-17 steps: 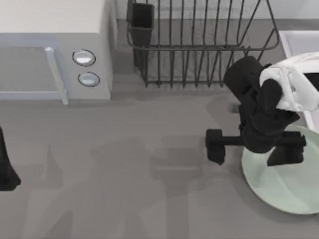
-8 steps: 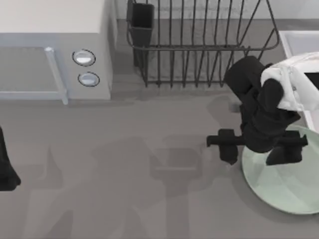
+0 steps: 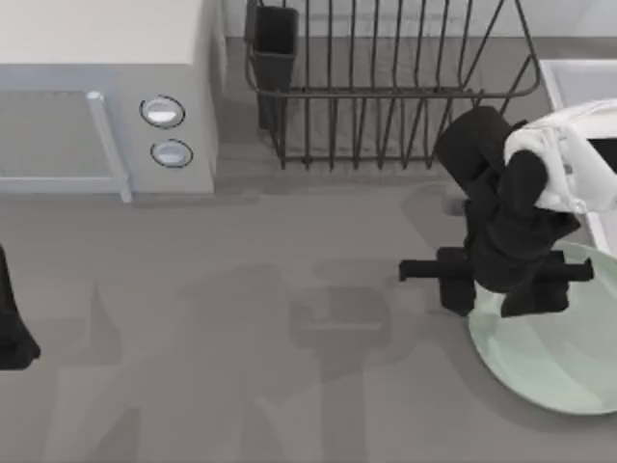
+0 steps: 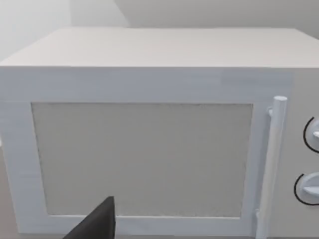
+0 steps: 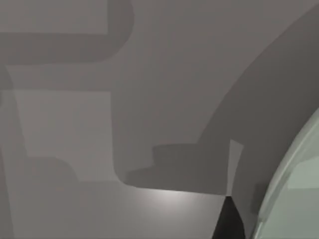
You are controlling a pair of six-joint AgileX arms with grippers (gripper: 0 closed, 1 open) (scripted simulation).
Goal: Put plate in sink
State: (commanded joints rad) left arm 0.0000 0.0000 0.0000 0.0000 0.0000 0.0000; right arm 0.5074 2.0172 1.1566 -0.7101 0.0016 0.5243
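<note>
Looking down from the top view, the right gripper (image 3: 496, 280) sits over the left rim of the plate (image 3: 554, 357), which lies flat on the table (image 3: 289, 338) at the right side, just in front of the sink (image 3: 578, 82) whose pale rim shows at the far right edge. Over the last second the outer finger (image 3: 453, 280) has slid in from well left of the plate to its very edge, while the other finger stands over the plate's inner surface; the jaws are narrowing across the rim. Whether they are fully clenched on it I cannot tell, since the wrist hides the contact. The plate itself has not shifted. The dish rack (image 3: 386, 87) stands behind the gripper, and the microwave (image 3: 106, 96) fills the far left. The left gripper (image 3: 14, 328) is parked at the table's left edge.

In the left wrist view, the microwave's door and handle face the camera, with a dark fingertip (image 4: 97, 224) of the idle gripper in front; its fingers' spacing cannot be judged.

In the right wrist view, the plate's raised rim (image 5: 294, 189) curves past a dark fingertip (image 5: 227, 219) just beside it, over bare table crossed by shadows.

I judge the grasp nearly made; lifting and carrying to the sink still remain.
</note>
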